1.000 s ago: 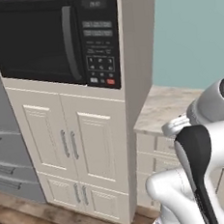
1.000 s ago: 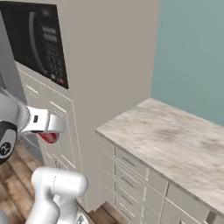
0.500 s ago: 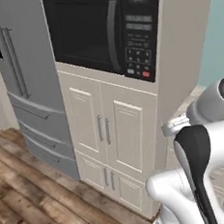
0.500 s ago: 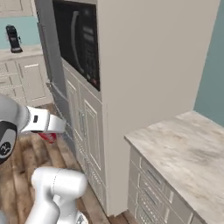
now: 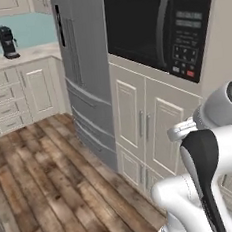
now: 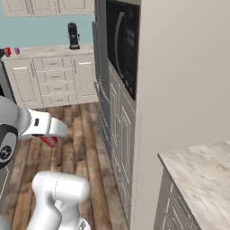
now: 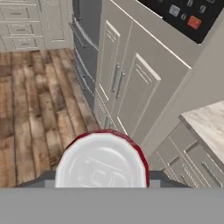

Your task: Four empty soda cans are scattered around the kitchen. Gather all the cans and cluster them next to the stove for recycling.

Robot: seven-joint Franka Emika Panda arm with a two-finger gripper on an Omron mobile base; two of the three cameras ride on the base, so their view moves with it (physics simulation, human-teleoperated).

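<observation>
Red soda can (image 7: 103, 158) sits clamped in the end effector (image 6: 50, 139), its long axis running along the fingers, pale top facing the hand camera; two more cans (image 6: 7, 52) stand on the far table, ahead and to the left, close together

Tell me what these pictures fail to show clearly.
- Red can, hand view: its body sits below its pale top; right base view, the arm covers most of it.
- Two far cans, right base view: too small for detail.
- Stove: unclear in all views.
- Pincer fingers: hidden by the can.
</observation>
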